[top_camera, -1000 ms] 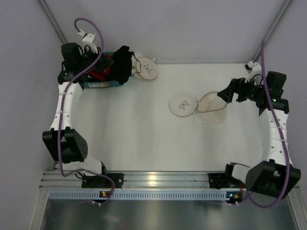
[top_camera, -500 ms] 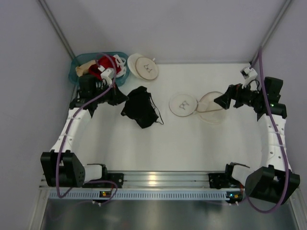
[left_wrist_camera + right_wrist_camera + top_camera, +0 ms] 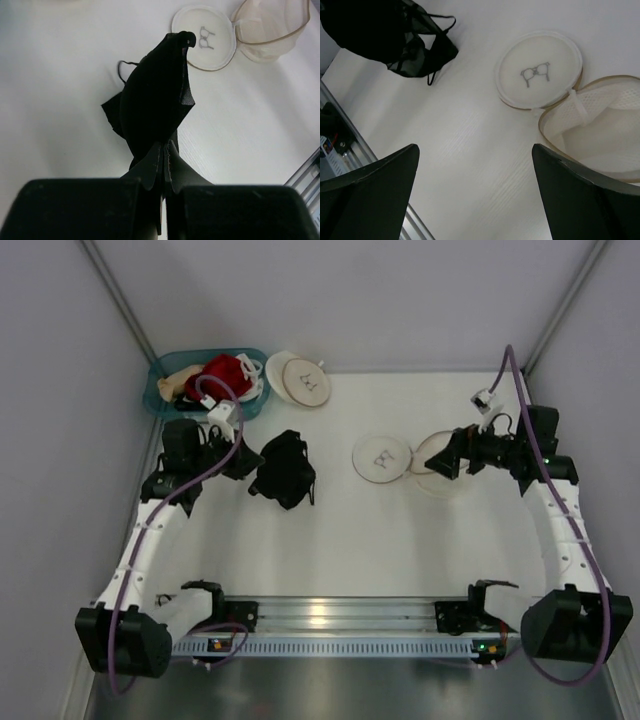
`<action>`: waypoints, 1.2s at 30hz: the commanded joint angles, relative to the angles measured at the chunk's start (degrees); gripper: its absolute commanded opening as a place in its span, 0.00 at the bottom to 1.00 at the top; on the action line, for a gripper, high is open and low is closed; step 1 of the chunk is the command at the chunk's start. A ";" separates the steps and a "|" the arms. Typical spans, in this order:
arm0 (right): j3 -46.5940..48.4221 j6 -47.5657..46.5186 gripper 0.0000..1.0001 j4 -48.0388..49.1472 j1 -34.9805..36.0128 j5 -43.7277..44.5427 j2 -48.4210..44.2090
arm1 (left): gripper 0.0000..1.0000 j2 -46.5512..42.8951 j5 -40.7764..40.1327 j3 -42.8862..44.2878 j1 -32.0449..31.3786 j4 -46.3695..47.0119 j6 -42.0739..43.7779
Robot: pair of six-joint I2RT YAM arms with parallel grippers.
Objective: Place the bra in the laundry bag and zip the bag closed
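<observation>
The black bra [image 3: 283, 470] hangs bunched from my left gripper [image 3: 252, 462], which is shut on its edge at the left-middle of the table. In the left wrist view the fingers [image 3: 172, 167] pinch the bra [image 3: 155, 95]. The laundry bag lies open at the centre: its pale lid [image 3: 382, 459] with the dark mark lies flat, and its mesh half [image 3: 445, 478] is to the right. My right gripper [image 3: 432, 465] is open and empty over the mesh half's left rim. The right wrist view shows the lid [image 3: 538, 70], the mesh half [image 3: 600, 130] and the bra [image 3: 385, 35].
A blue basket [image 3: 160, 390] at the back left holds a red garment [image 3: 222, 375] and a beige garment [image 3: 180, 380]. A second round bag with a tan-rimmed lid [image 3: 302, 380] lies beside it. Grey walls close in the left, right and back sides.
My left arm has lifted the bra out of the basket and carried it down to the table's left-middle. My right gripper has moved left over the open bag's mesh half.
</observation>
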 commanded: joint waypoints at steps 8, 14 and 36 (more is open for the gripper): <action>-4.81 2.98 0.94 6.61 12.80 3.50 1.88 | 0.17 -0.64 -3.54 -14.03 -4.62 -0.16 -7.15; -8.24 6.05 0.89 10.91 15.71 3.50 2.94 | 0.54 1.21 -4.33 -11.49 -4.62 -0.60 -6.90; 3.44 28.53 0.58 31.05 44.09 7.55 34.37 | 0.61 14.05 0.68 0.74 14.27 -3.32 -11.65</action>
